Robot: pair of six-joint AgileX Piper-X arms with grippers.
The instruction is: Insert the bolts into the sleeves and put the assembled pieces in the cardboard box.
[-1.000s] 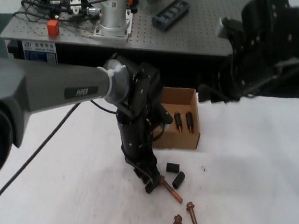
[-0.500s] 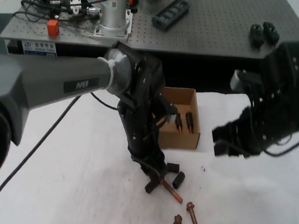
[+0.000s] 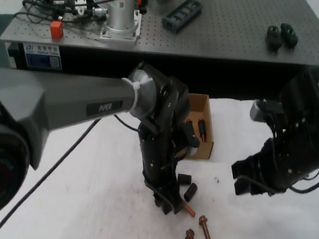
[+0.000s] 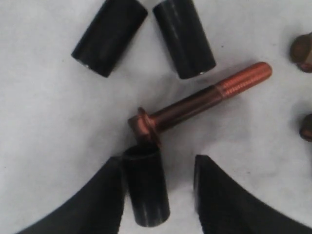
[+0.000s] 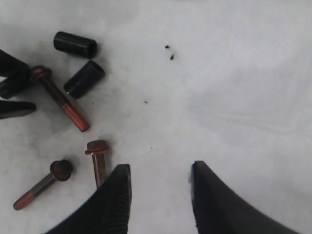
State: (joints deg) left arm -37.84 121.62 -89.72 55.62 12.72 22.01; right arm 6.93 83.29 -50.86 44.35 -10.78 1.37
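Observation:
My left gripper (image 4: 158,163) is open and low over the white cloth, with a black sleeve (image 4: 146,192) between its fingers, lying against one of them. The sleeve's end touches the head of a copper bolt (image 4: 200,100) lying flat. Two more sleeves (image 4: 109,36) (image 4: 184,36) lie just beyond the bolt. In the high view this gripper (image 3: 166,204) stands in front of the cardboard box (image 3: 204,148), which holds two assembled pieces (image 3: 202,126). My right gripper (image 5: 158,168) hangs open over bare cloth, to the right of the loose bolts (image 5: 97,161) (image 5: 41,187).
The left arm's wrist covers part of the box in the high view. A perforated metal bench (image 3: 223,30) with cables, a post and a black tray stands behind the cloth. Bare cloth (image 3: 284,231) spreads to the right of the parts.
The right arm has swung down from the back right and now hovers low over the cloth. The left arm has shifted right and lowered its gripper onto the sleeve by the bolt head.

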